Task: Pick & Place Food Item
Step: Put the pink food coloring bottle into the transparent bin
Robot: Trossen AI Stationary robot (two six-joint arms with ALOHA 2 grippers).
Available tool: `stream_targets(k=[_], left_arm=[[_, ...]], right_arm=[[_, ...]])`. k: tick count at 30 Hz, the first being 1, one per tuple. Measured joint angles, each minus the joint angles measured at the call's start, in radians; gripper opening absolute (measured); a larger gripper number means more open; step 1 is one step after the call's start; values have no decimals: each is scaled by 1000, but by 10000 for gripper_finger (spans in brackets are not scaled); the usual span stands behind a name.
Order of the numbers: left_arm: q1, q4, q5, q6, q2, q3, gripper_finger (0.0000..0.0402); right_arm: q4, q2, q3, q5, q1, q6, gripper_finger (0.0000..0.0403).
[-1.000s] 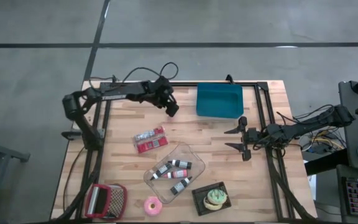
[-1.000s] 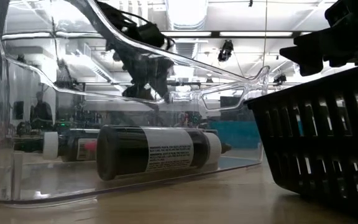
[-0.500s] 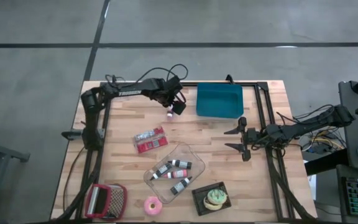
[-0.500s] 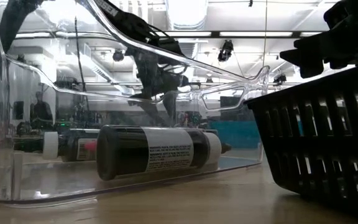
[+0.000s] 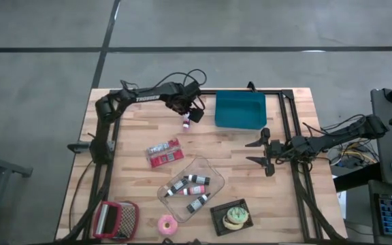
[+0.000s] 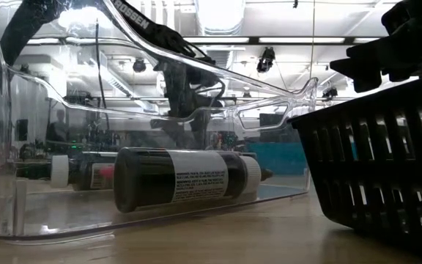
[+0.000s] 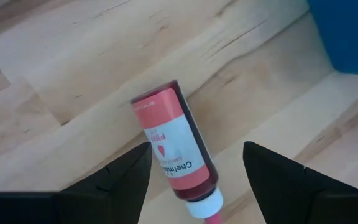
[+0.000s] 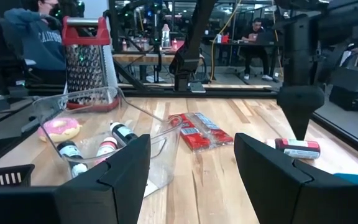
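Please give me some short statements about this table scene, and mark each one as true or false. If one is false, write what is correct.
1. The small red bottle lies on the wooden table below the left gripper, whose fingers are open. True.
2. The blue bin holds several bottles. False: it looks empty; the bottles lie in the clear plastic container.
3. The right gripper is shut on the red snack packet. False: it is open and holds nothing, far from the packet.
4. The pink donut lies on the table between the grater and the black basket. True.
5. The green food item sits on the bare table. False: it sits in the black basket.
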Motion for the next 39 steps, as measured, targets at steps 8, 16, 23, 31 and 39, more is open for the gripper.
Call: stream_targets(k=[8, 16, 23, 31, 39], left_arm=[[13, -2, 35, -13, 2, -5, 259], [13, -3, 115, -40, 71, 19, 259], [13, -37, 116, -36, 120, 52, 259], [13, -47, 116, -8, 128, 51, 259], [12, -46, 115, 31, 128, 50, 252]], right_arm=[[4, 0, 0, 0, 0, -2, 226], [7, 0, 0, 0, 0, -5, 226], [10, 0, 0, 0, 0, -10, 226], [10, 0, 0, 0, 0, -15, 226], [10, -1, 0, 0, 0, -18, 226]])
